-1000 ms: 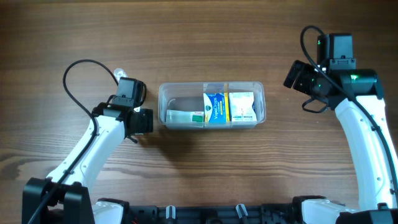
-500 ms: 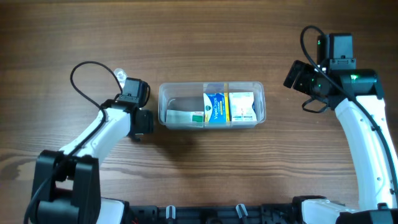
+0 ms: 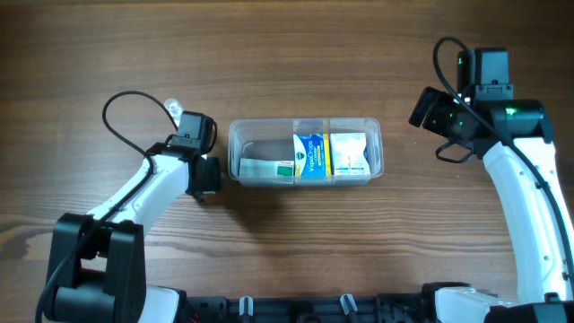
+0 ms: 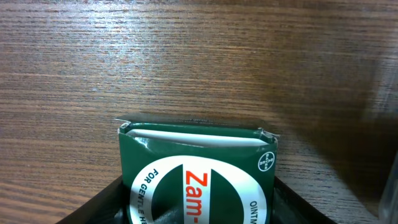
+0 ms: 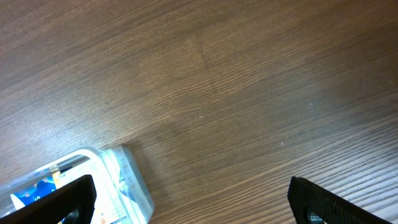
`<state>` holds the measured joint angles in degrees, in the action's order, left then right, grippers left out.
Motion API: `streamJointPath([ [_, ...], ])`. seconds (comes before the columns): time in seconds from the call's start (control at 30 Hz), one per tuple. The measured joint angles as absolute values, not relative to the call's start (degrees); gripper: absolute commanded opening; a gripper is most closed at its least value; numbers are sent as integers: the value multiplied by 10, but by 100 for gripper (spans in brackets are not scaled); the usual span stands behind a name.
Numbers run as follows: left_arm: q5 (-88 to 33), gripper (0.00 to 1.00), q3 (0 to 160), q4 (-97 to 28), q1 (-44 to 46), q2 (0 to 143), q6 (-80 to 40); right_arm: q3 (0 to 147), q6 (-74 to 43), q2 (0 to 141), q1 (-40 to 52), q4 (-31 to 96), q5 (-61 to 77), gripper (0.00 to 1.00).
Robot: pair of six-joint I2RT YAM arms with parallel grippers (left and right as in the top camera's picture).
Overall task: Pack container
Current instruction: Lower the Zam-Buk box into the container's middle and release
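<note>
The clear plastic container (image 3: pixel 375 144) sits mid-table and holds a white-and-green box, a blue box (image 3: pixel 309 154) and a yellow-and-white box (image 3: pixel 348 152). My left gripper (image 3: pixel 204 176) is just left of the container's left end. In the left wrist view the left gripper (image 4: pixel 198 210) is closing on a dark green ointment box (image 4: pixel 198 155) just above the wood. My right gripper (image 3: pixel 429 109) is open and empty, off the container's right end. In the right wrist view the right gripper (image 5: pixel 193 202) has the container's corner (image 5: pixel 127 186) at lower left.
A small clear bottle (image 3: pixel 172 108) lies on the table behind my left wrist. The wooden table (image 3: pixel 296 242) extends in front of the container. A blurred container wall (image 4: pixel 388 162) shows at the right edge of the left wrist view.
My left arm has moved down a little, and its gripper is closing on the green box. The right arm has not moved.
</note>
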<state>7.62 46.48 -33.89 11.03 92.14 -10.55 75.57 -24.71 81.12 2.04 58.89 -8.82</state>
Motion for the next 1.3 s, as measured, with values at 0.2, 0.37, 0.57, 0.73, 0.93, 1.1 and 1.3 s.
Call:
streamJointPath([
  [0.2,60,55,465,-398,110,894,-107,756,-247,811,20,589,-88,100],
  [0.37,39,57,492,-463,110,791,-107,756,-247,811,20,588,-88,100],
  [0.57,-15,52,526,-446,118,650,-110,756,-247,811,20,589,-88,100],
  [0.73,-35,52,533,-390,165,599,-131,756,-247,811,20,589,-88,100],
  [0.93,-42,52,533,-305,240,627,-157,756,-247,811,20,589,-88,100],
  [1.1,-44,52,533,-204,308,697,-180,756,-247,811,20,589,-88,100],
  [1.3,-44,52,534,-81,377,810,-194,756,-247,811,20,588,-88,100],
])
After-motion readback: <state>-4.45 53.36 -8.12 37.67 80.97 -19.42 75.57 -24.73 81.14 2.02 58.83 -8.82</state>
